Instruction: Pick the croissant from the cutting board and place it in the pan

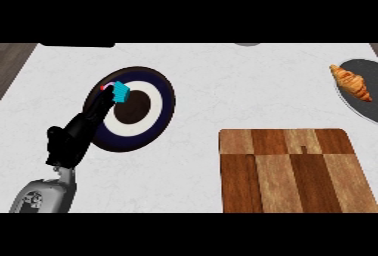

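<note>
The golden-brown croissant (351,83) lies in the dark grey pan (366,107), which is cut off by the view's right edge at the upper right. The wooden cutting board (291,170) sits at the lower right with nothing on it. My left hand (74,140) comes in from the lower left and stretches over the left rim of a round plate, far from the croissant. Its tip reaches a small cyan object with a pink-red part (119,93). I cannot tell whether the hand holds that object. The right hand does not show.
A round plate (159,107) with a dark blue rim, a white ring and a dark centre lies left of the middle. The white counter (244,80) stretches between plate, board and pan. A dark wooden strip (11,62) runs along the upper left corner.
</note>
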